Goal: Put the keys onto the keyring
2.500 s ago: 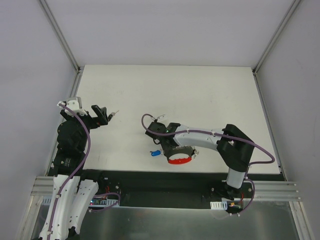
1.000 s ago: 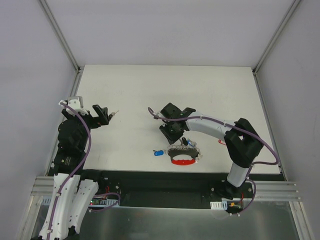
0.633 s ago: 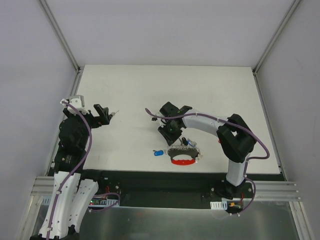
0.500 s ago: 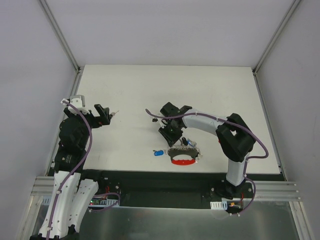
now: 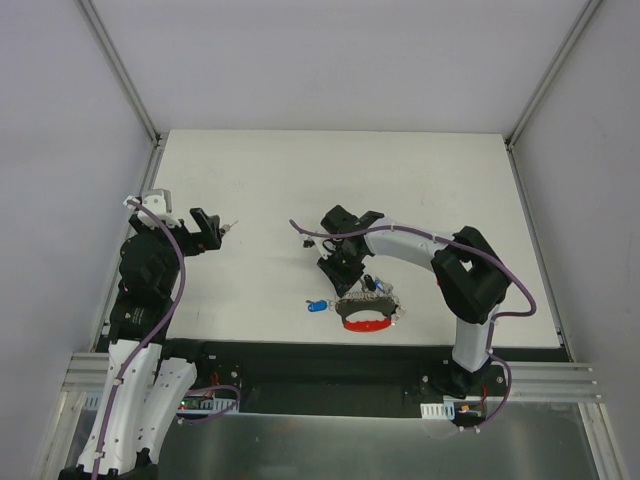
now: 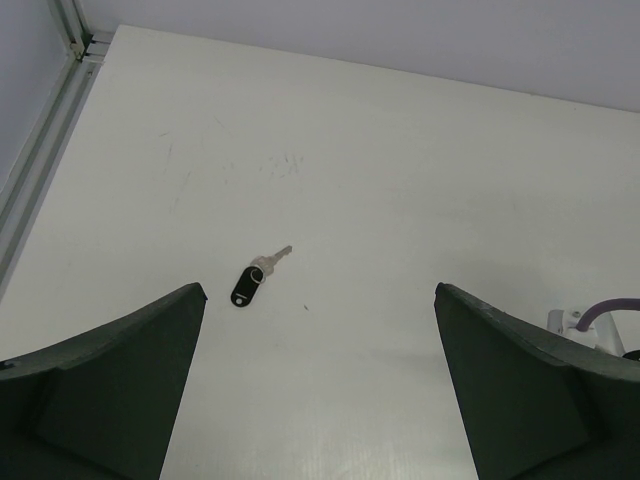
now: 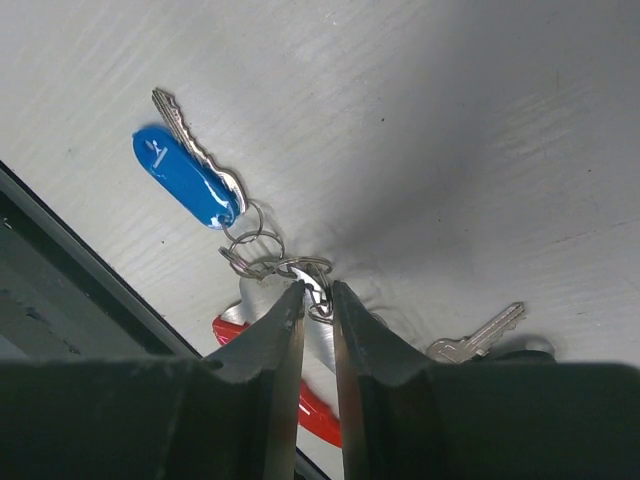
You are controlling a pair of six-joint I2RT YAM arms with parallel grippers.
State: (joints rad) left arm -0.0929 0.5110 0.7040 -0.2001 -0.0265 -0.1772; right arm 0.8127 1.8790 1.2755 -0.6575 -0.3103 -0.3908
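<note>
Your right tool [image 7: 318, 292] has its fingers drawn nearly together, pinching the silver links of the keyring [image 7: 290, 268] right at the tips. The blue key [image 7: 185, 185] lies just left of those tips, the red clip [image 7: 320, 410] below them, and a silver key [image 7: 480, 335] to their right. Your left tool [image 6: 318, 300] stands wide apart and holds nothing. The black key [image 6: 248, 285] lies ahead between its fingers on the white counter [image 6: 420, 170]. Pale walls [image 5: 320, 60] close it in.
</note>
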